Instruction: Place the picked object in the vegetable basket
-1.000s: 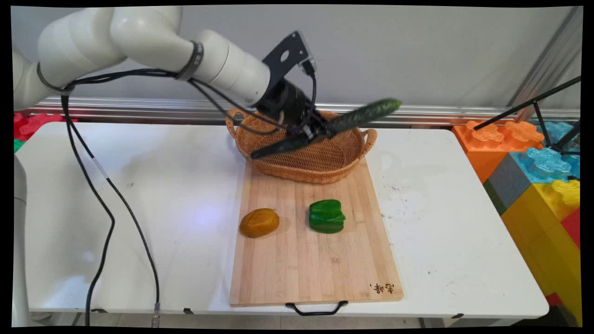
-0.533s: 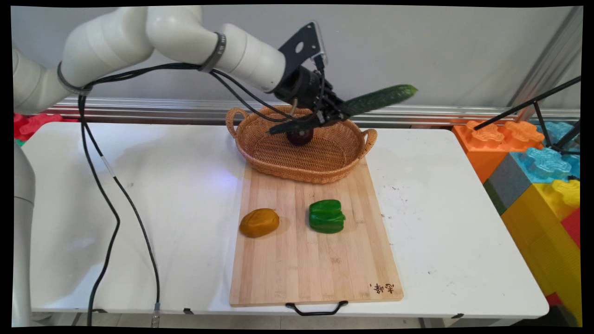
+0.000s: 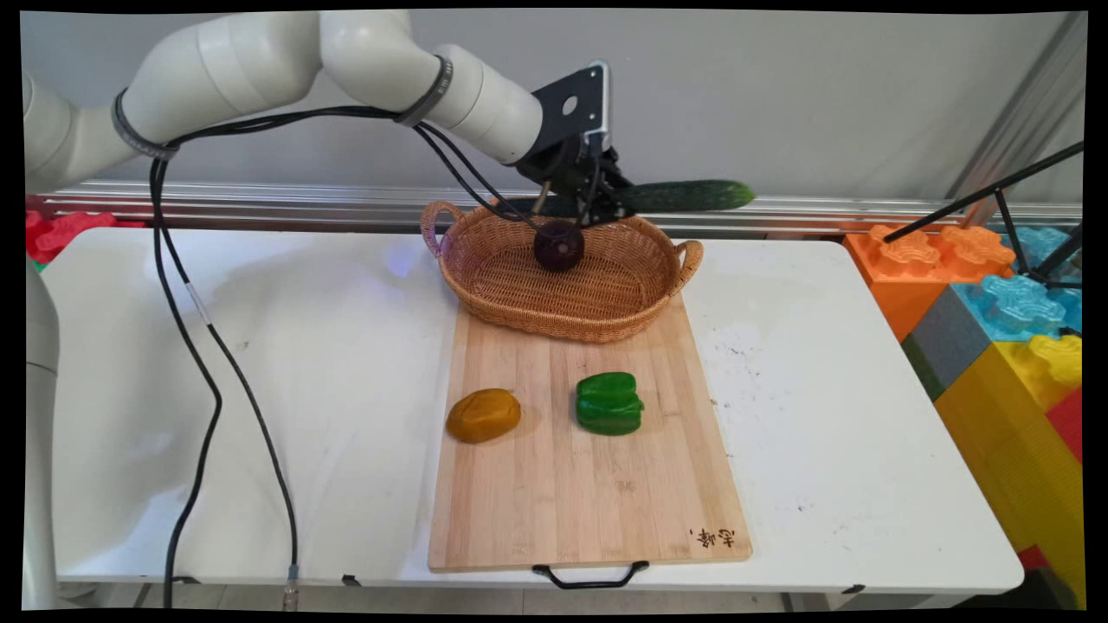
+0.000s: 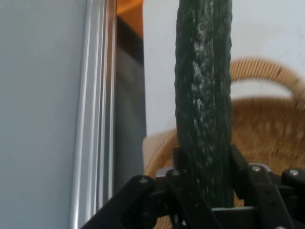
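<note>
Cucumber (image 3: 684, 195) (image 4: 204, 100) pinched mid-air in closed jaws of gripper (image 3: 606, 206) (image 4: 205, 164), lying roughly level over back rim of wicker basket (image 3: 519, 316) (image 4: 267, 138). Dark purple round veggie (image 3: 558, 245) down inside basket. Below, on wooden cutting board (image 3: 589, 493): green bell pepper (image 3: 609, 403), brownish-orange potato-looking thing (image 3: 483, 415). All on white table (image 3: 329, 372).

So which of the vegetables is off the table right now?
The cucumber: the gripper holds it roughly level in the air above the basket. The green pepper and the orange-brown piece lie on the cutting board.

White table (image 3: 329, 346); cutting board (image 3: 589, 493) and basket (image 3: 563, 303) on it
</note>
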Robot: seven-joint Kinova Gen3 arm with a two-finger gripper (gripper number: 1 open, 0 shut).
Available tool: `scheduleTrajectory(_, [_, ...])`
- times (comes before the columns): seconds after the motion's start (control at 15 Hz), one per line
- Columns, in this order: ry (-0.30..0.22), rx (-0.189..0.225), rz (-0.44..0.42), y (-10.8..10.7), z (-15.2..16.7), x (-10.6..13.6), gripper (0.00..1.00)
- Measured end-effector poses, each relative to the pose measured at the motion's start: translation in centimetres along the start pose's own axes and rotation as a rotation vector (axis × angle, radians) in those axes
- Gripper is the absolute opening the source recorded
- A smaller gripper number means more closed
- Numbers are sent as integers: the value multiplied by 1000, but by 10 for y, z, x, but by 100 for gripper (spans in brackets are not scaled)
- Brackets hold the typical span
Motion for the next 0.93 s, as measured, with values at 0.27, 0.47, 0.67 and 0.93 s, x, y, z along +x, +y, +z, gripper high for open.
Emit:
scheduleTrajectory(0.27, [-109, -24, 43, -9, 21, -25, 0])
scheduleTrajectory(0.47, [-167, -63, 29, -8, 34, -37, 0])
scheduleTrajectory(0.67, [-197, -90, 17, -5, 42, -43, 0])
scheduleTrajectory(0.93, [-222, -127, -8, -1, 51, -48, 100])
